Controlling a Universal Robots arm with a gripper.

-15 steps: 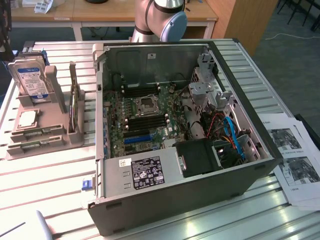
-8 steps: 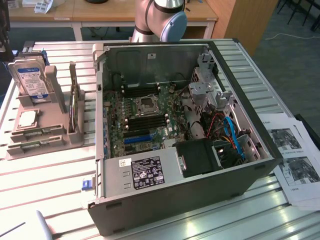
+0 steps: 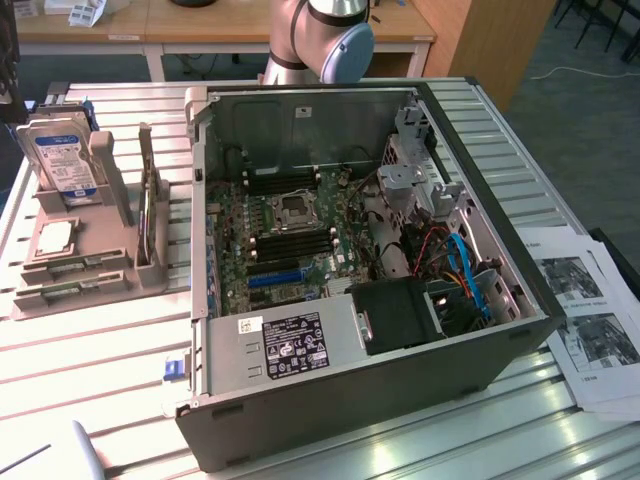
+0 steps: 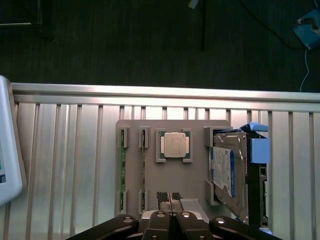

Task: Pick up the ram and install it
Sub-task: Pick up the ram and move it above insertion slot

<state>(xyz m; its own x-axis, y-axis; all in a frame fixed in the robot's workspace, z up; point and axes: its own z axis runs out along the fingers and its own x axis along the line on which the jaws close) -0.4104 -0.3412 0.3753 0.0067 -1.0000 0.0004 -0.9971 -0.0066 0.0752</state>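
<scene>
Two ram sticks stand on edge in slots of the grey holder point(image 4: 195, 125); their green edges are the ram point(image 4: 121, 167) and a second one point(image 4: 144, 167) beside it. In the exterior view the ram point(image 3: 78, 266) lies low at the holder's point(image 3: 110, 275) front, at the exterior view's left. My gripper point(image 4: 169, 198) hovers over the holder's edge, near the ram slots and the CPU point(image 4: 174, 145). Its black ridged fingertips point(image 4: 162, 196) are pressed together with nothing between them. The open computer case point(image 3: 330, 400) shows its motherboard point(image 3: 235, 225) with black memory slots point(image 3: 300, 245).
A blue-labelled hard drive point(image 4: 225, 170) stands in the holder beside the CPU, also as the hard drive point(image 3: 62, 160). An upright board point(image 3: 150, 215) sits at the holder's side. Printed sheets point(image 3: 590, 320) lie at the exterior view's right. The arm point(image 3: 320, 40) rises behind the case.
</scene>
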